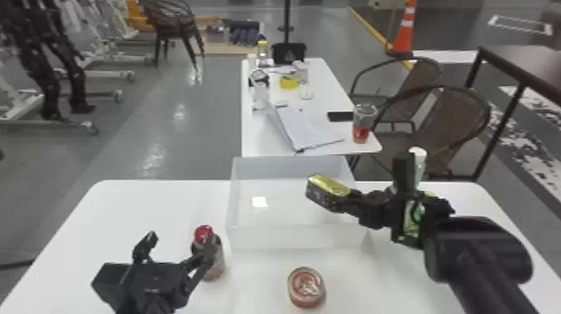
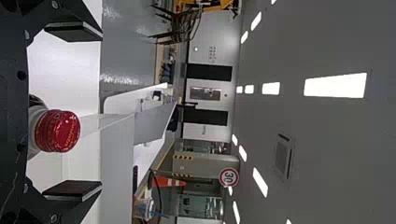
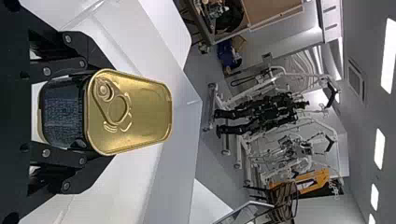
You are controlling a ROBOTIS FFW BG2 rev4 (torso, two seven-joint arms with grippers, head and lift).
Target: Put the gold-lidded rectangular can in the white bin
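- With the right gripper (image 1: 353, 201), held up high, squeezing the gold-lidded rectangular can (image 1: 326, 191), tipped, above the white bin (image 1: 292, 237).
- On the can's dark side, tiny pale writing.
- With the left gripper (image 1: 182, 244), holding nothing, spread wide near the red-capped bottle (image 1: 204, 233).
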